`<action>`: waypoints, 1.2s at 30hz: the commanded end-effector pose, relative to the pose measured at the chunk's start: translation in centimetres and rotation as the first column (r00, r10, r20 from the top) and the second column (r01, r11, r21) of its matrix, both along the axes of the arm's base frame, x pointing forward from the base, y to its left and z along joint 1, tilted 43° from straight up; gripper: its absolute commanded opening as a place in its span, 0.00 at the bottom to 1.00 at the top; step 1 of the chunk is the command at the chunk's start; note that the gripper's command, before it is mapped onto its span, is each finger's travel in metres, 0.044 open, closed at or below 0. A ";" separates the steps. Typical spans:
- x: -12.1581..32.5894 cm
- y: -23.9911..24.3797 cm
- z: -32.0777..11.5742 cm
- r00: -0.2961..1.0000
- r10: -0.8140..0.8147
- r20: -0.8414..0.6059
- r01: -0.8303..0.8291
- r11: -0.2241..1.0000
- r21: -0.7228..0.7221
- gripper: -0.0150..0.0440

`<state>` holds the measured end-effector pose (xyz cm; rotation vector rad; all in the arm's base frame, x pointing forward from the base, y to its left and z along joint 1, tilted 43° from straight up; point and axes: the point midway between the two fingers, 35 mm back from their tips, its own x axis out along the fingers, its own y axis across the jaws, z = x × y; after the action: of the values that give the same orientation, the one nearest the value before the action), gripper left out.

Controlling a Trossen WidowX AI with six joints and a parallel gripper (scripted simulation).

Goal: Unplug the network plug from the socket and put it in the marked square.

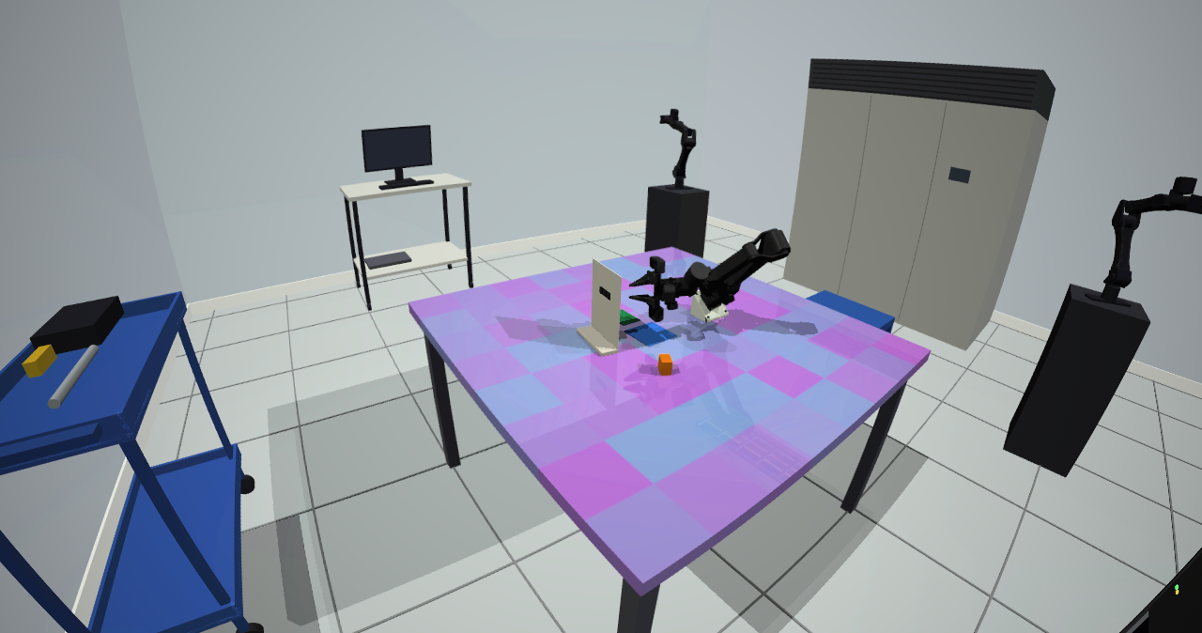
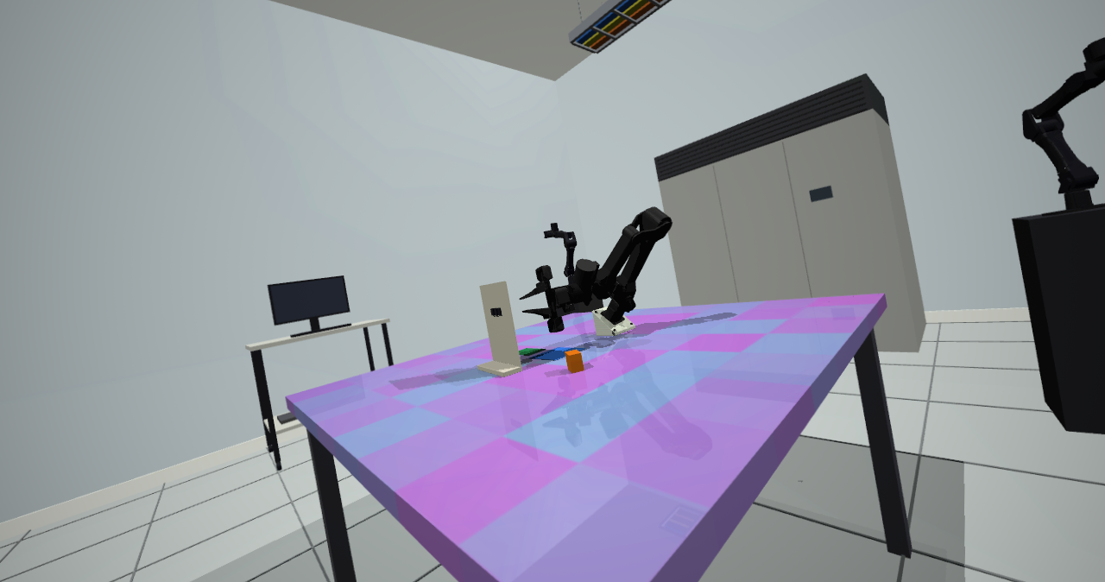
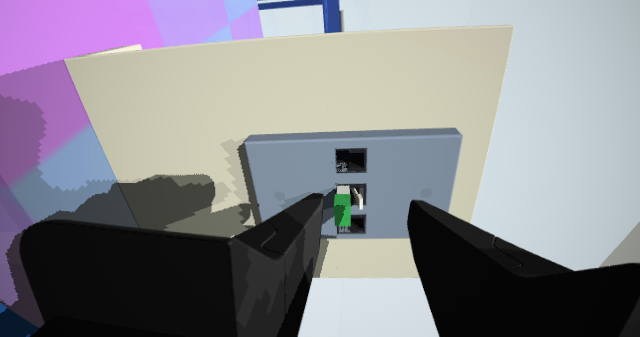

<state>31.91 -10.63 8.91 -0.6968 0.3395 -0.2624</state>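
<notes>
The green plug (image 3: 342, 210) sits in the middle socket of a grey faceplate (image 3: 295, 159) on the cream upright panel (image 1: 607, 318) (image 2: 503, 340) (image 3: 300, 87). Its thin white tab (image 3: 359, 199) stands out on its upper side, to the right in the wrist view. My gripper (image 1: 631, 290) (image 2: 522, 305) (image 3: 365, 208) is open and partly narrowed in front of the panel, one finger above the other. The plug lies ahead of the gap, nearer the lower finger; contact is not visible. A flat blue square (image 1: 652, 333) (image 2: 558, 355) lies on the table below the gripper.
A flat green patch (image 1: 627, 317) (image 2: 530, 351) lies beside the blue square, near the panel's foot. An orange block (image 1: 665, 364) (image 2: 574, 360) stands on the tiled-pattern table (image 1: 672, 444) (image 2: 587, 432). Empty sockets (image 3: 351, 160) flank the plugged one.
</notes>
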 end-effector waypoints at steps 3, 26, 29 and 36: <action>-1.8 -0.9 -2.1 0.997 -0.030 -0.067 0.025 0.996 -0.081 0.52; 0.7 -1.7 -2.4 0.997 -0.034 -0.072 0.027 0.996 -0.091 0.52; 1.2 -1.8 -2.5 0.997 -0.034 -0.072 0.027 0.995 -0.091 0.52; 2.2 -2.0 -2.5 0.997 -0.034 -0.071 0.027 0.995 -0.091 0.52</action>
<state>33.73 -12.55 6.53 -0.7912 0.4052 -0.2836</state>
